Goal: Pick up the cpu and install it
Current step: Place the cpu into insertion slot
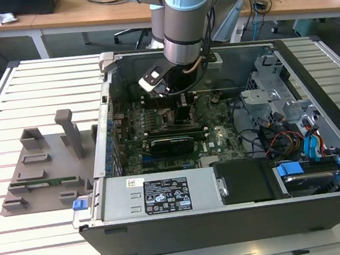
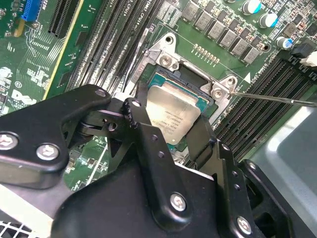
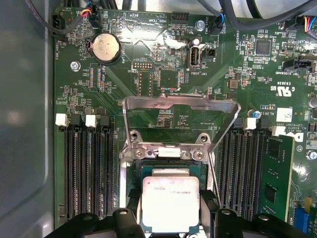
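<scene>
The cpu (image 2: 173, 111) is a flat square chip with a silver-grey top. It sits between my black fingers (image 2: 140, 116) just over the open motherboard socket (image 2: 171, 74). In the first wrist view the cpu (image 3: 171, 203) lies slightly off the socket frame (image 3: 166, 153), overlapping its opening. The socket's metal load plate (image 3: 181, 101) stands hinged up behind it. My gripper (image 2: 171, 124) is shut on the chip's two opposite edges. In the exterior view the gripper (image 1: 179, 111) reaches down into the open computer case (image 1: 238, 211).
Black memory slots (image 3: 86, 168) flank the socket on both sides, with a green memory stick (image 3: 277, 178) in one. A coin battery (image 3: 105, 48) sits further up the board. The grey case wall (image 3: 25, 124) is close by. A grey parts fixture (image 1: 47, 163) lies at the exterior view's left.
</scene>
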Available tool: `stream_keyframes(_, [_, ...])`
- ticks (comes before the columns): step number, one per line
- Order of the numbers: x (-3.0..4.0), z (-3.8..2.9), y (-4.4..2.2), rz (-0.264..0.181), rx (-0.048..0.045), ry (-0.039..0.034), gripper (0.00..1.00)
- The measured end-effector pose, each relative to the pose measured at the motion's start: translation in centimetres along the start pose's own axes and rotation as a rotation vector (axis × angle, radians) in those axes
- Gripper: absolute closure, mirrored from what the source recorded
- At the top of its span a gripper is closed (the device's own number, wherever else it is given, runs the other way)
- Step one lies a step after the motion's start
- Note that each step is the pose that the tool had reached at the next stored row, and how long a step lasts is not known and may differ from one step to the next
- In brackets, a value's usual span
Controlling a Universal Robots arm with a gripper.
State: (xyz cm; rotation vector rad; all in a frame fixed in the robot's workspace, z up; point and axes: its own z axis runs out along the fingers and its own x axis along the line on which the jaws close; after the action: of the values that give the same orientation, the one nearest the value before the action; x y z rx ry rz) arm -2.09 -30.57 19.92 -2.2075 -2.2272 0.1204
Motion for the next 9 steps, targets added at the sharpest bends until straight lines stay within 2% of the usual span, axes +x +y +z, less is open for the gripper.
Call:
stream_keyframes(1, [0.0, 0.0, 0.0, 0.0, 0.0, 0.0, 0.45])
stream_keyframes(2, [0.0, 0.0, 0.0, 0.0, 0.0, 0.0, 0.38])
stream_keyframes(9, [0.08, 0.02, -0.01, 0.0, -0.0001, 0.001, 0.38])
